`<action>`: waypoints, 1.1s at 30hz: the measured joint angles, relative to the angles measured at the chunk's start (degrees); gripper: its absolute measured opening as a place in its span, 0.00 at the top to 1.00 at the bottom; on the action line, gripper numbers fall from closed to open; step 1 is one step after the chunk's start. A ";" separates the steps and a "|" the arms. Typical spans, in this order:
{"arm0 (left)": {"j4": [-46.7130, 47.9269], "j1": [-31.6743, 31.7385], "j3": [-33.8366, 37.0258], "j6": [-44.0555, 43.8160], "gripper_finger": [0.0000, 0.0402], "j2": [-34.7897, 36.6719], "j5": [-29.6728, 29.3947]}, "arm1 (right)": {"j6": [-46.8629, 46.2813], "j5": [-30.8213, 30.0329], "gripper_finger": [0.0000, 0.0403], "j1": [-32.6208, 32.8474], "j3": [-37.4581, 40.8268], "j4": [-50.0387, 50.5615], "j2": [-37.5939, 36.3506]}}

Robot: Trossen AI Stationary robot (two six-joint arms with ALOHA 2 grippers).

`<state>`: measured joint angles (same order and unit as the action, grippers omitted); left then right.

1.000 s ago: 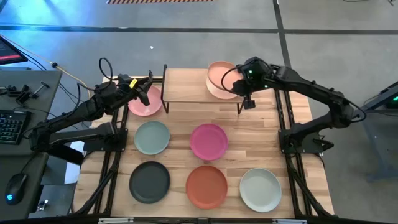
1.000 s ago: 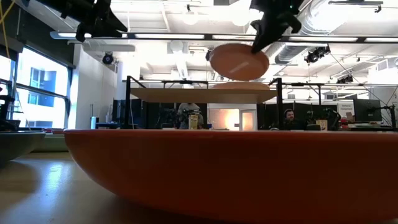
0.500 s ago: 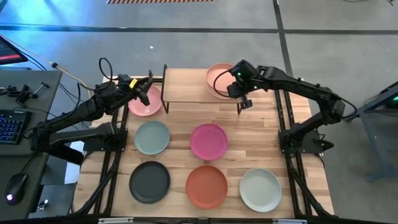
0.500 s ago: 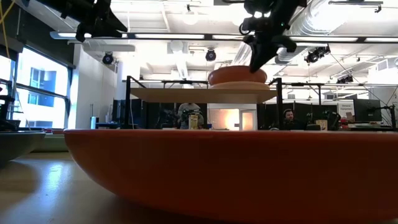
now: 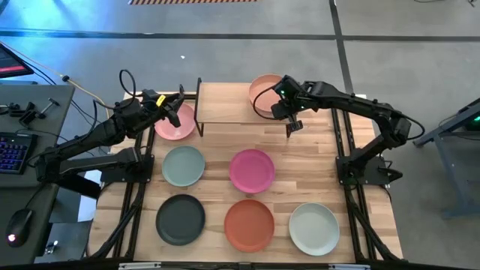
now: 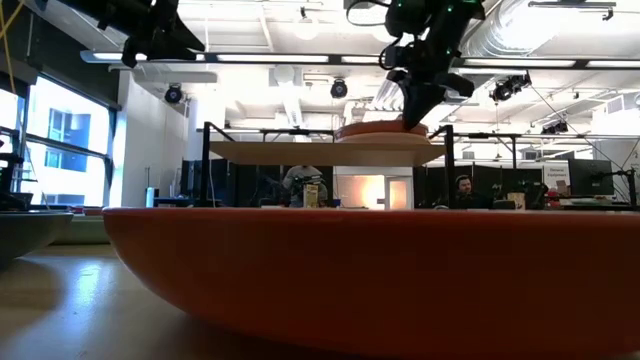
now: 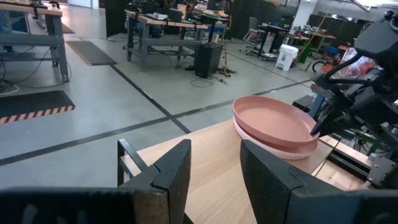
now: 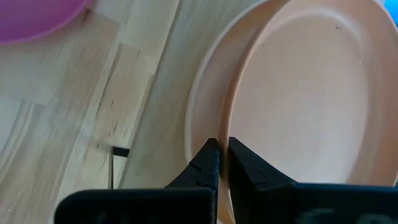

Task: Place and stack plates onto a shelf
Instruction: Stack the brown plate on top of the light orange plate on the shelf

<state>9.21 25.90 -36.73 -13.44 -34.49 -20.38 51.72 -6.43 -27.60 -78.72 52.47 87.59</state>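
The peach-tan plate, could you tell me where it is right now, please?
In the high view the peach-tan plate lies on the shelf's right end, stacked on another plate, with the right gripper shut on its rim.

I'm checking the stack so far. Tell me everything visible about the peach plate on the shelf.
The peach plate is round, matte, with a shallow raised rim. It lies nearly flat on a paler plate at the right end of the shelf, slightly offset from it. The right gripper is shut on its rim.
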 joint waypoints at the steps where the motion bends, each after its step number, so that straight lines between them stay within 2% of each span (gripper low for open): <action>1: 0.00 -0.01 0.00 -0.01 0.68 0.01 0.00 | -0.01 -0.05 1.00 0.01 0.00 -0.06 -0.02; 11: 0.00 -0.01 0.00 -0.05 0.68 -0.01 0.02 | -0.19 0.09 0.99 0.01 0.00 0.02 -0.02; 16: 0.00 0.01 0.00 -0.16 0.68 0.00 0.02 | -0.26 0.97 0.92 -0.01 0.00 0.04 0.07; 22: 0.00 -0.01 0.00 -0.16 0.68 0.01 0.02 | -0.39 -2.15 0.83 -0.02 0.04 -0.27 0.17; 28: 0.00 -0.01 0.00 0.01 0.68 0.01 0.04 | -0.45 -6.60 0.82 -0.02 0.04 -0.67 0.04; 33: -0.02 -0.01 0.00 0.03 0.68 -0.01 0.04 | -0.43 -6.63 0.82 -0.02 0.04 -1.02 -1.19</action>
<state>9.19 25.89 -36.73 -13.41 -34.50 -20.34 51.30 -13.05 -27.62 -78.67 51.45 86.40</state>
